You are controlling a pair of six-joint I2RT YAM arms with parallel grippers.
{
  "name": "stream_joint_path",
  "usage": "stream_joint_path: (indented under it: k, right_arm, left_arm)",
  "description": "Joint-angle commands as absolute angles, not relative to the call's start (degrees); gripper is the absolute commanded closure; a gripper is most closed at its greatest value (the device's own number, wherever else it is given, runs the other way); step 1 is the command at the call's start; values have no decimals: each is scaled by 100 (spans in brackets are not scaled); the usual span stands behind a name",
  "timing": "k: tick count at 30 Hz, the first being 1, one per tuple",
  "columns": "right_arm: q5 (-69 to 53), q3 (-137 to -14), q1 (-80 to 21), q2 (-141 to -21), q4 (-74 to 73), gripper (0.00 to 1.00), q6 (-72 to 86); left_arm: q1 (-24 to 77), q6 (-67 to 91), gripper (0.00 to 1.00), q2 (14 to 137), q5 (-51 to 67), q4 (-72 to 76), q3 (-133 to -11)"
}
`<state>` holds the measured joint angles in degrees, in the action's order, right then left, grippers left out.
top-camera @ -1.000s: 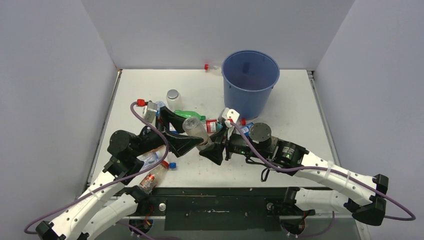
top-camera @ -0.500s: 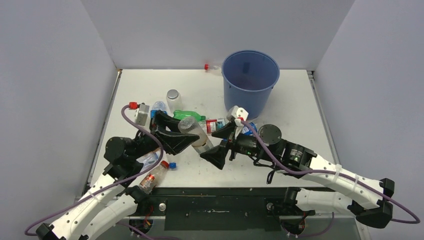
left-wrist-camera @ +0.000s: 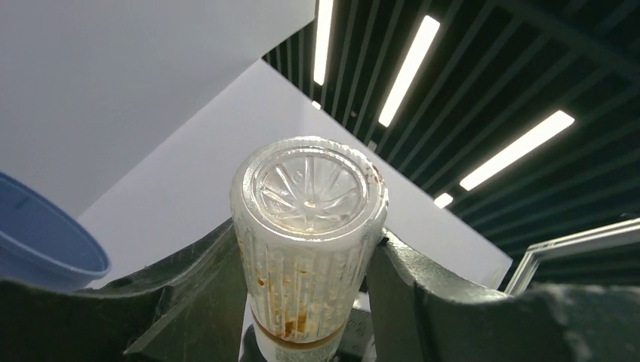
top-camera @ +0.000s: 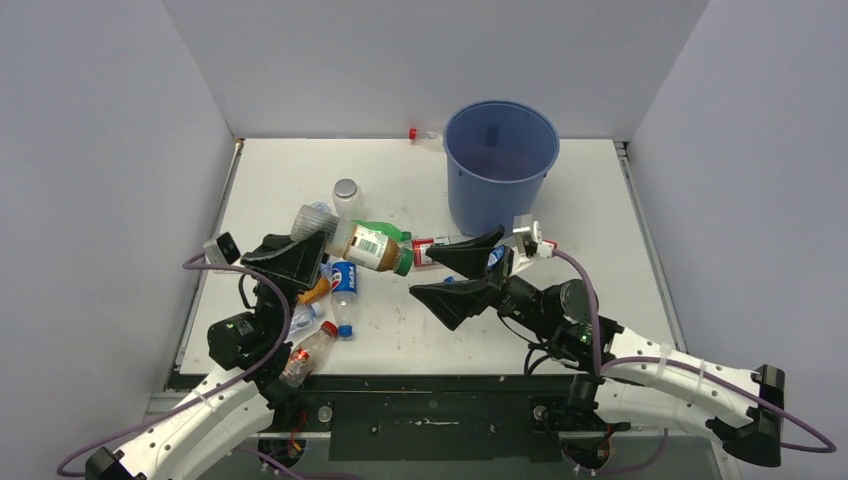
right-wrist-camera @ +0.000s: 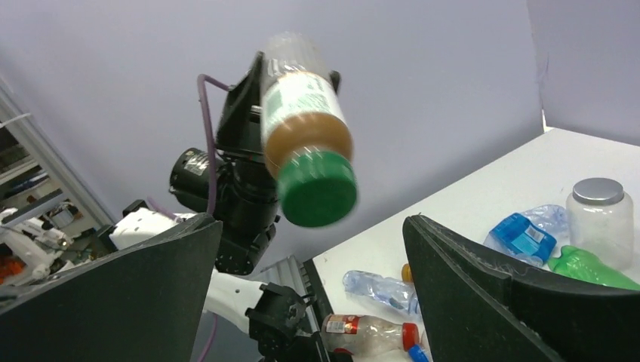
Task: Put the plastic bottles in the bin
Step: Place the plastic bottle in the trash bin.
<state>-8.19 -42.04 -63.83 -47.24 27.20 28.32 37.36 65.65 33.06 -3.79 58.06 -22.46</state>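
Green-capped bottle (top-camera: 366,246) of brown liquid aloft, tilted; other bottles (top-camera: 343,283) lying scattered, blue bin (top-camera: 497,195) upright behind

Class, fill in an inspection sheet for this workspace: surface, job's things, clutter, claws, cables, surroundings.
Surface: white table, littered left of centre.
Job's things: blue bin upright at the back; green-capped bottle held aloft; Pepsi bottle lying loose.
Clutter: silver-lidded jar.
Claws: left claw shut on green-capped bottle; right claw open, empty.
Cables: purple cable trailing behind each claw.
Surroundings: plain walls on three sides.
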Motion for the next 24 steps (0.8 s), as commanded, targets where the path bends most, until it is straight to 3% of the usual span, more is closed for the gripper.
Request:
stream_joint_path:
  k: [1,14,18,24]
  right_arm:
    - [-249,-4094,-6398,-5018,4106,4,3329]
    - [-558,-4441,-6424,-6018,5167,5,3773]
    - [-576,-4581,-6434,-6223,5194,0,3812]
    - [-590,-4699,-6434,-6422,5251,25,3898]
  left_arm:
    - [3752,7176,100,3235,-1178,6655,-2206]
    - [3745,7233,100,3065,-1362,6392,-2061]
    - [3746,7225,100,3082,-1288,6294,-2103]
    - [3747,7216,100,3087,-1224,6235,-2116]
